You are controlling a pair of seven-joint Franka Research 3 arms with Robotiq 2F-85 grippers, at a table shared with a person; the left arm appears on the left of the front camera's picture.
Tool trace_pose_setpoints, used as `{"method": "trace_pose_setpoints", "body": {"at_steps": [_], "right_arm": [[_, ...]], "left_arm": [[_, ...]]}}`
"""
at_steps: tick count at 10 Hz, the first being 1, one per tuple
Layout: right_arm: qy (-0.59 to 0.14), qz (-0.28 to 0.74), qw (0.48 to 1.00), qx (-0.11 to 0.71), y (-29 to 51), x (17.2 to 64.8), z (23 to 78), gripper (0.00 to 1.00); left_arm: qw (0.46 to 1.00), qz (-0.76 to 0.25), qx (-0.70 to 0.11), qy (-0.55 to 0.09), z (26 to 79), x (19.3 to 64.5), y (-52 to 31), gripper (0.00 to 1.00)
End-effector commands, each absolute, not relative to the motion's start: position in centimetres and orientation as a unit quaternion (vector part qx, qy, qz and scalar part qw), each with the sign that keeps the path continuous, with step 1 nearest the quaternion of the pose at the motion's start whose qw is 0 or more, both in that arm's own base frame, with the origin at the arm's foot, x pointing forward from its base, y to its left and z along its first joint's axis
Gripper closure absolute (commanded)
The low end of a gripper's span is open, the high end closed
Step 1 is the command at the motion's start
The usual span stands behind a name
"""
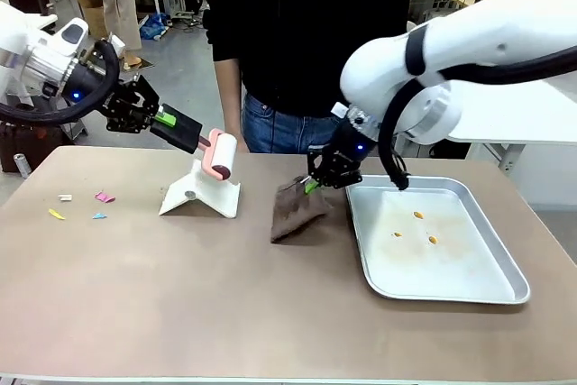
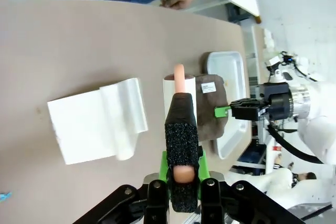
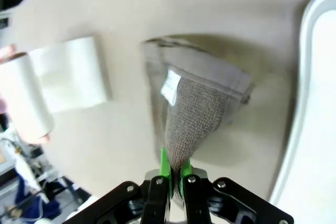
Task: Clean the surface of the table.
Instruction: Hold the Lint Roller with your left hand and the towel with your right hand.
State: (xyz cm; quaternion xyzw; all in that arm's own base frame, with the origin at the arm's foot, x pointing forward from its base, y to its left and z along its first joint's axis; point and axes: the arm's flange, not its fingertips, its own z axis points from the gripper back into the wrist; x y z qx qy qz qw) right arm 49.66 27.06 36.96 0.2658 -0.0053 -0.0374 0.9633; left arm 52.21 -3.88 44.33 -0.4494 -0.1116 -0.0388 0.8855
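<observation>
my left gripper (image 1: 168, 120) clamping lint roller (image 1: 219, 153) handle, my right gripper (image 1: 313, 186) pinching brown cloth (image 1: 296, 211) near table (image 1: 180, 304) far edge

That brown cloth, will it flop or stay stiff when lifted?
Probably floppy: the cloth drapes in folds from the right gripper. Likely light, since one pinched corner tents it. Its rough weave may drag on the table.

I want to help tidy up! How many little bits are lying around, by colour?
Pink bit on the table: 1
White bit: 1
Yellow bit: 1
Blue bit: 1
Orange bits in the tray: 3
Total: 7
</observation>
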Motion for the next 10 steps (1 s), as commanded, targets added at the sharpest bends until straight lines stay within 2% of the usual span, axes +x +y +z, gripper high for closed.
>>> {"method": "trace_pose_setpoints", "body": {"at_steps": [1,5,7,8,10], "right_arm": [[-0.02,-0.009,0.947,0.32,24.4,46.9,36.4,1.0],[-0.039,0.025,0.922,0.383,22.6,45.4,37.0,1.0],[-0.062,0.076,0.866,0.491,20.3,43.3,38.1,1.0],[-0.074,0.101,0.842,0.525,19.4,42.2,38.4,1.0],[-0.093,0.124,0.81,0.566,18.0,40.0,39.0,1.0]], "left_arm": [[0.856,-0.055,-0.501,-0.118,44.6,51.5,-3.2,1.0],[0.837,-0.036,-0.532,-0.124,44.8,51.4,-2.1,1.0],[0.825,-0.015,-0.556,-0.103,44.8,51.5,0.9,1.0],[0.811,-0.041,-0.582,-0.054,44.6,51.7,2.9,1.0],[0.787,-0.043,-0.615,-0.031,44.3,51.6,6.7,1.0]]}}
